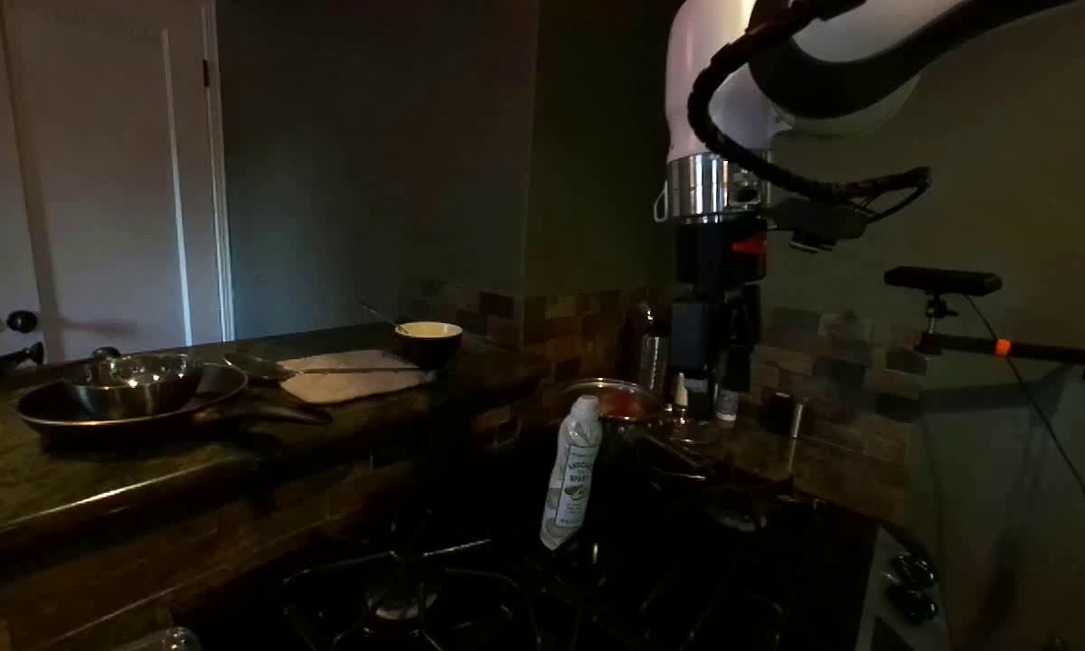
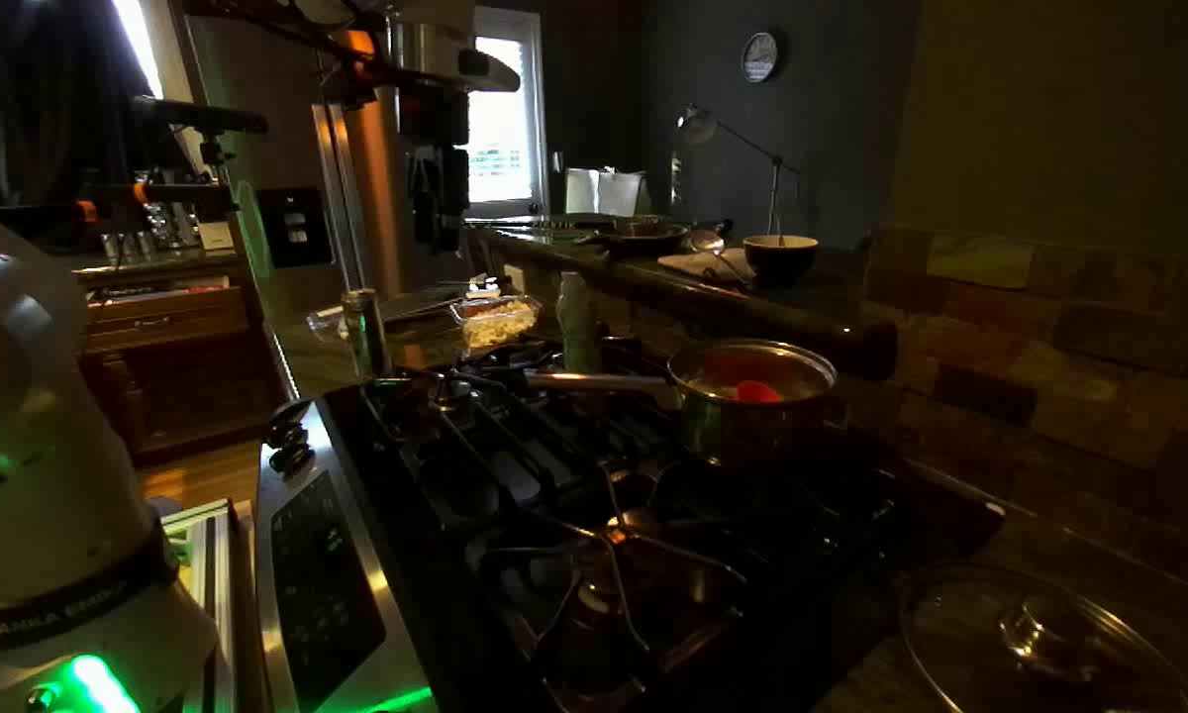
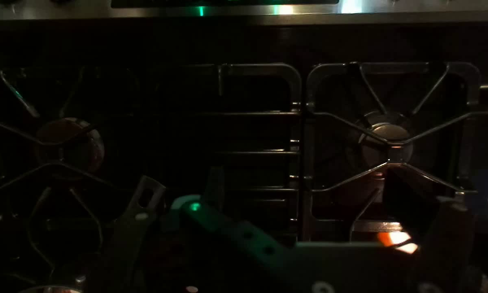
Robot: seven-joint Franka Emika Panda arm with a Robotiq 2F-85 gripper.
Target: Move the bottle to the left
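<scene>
While the bottle point(image 1: 571, 475) was seen upright on the stove point(image 2: 322, 555), the pincer point(image 1: 713, 396) was held well apart from it, spread wide around nothing, so far as the dim view told; a level grip on the bottle's middle was called for, then a lift before leftward travel, lest its base be snagged by the grates point(image 3: 395, 154); the handle point(image 2: 599, 381) of the pot point(image 2: 747, 431), near it, was to be avoided; a pan point(image 1: 127, 423) and dark bowl point(image 1: 429, 349) were set on the counter point(image 1: 145, 470).

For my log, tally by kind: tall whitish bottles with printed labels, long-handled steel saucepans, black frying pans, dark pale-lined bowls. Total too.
Tall whitish bottle with printed label: 1
Long-handled steel saucepan: 1
Round black frying pan: 1
Dark pale-lined bowl: 1
Total: 4
</scene>
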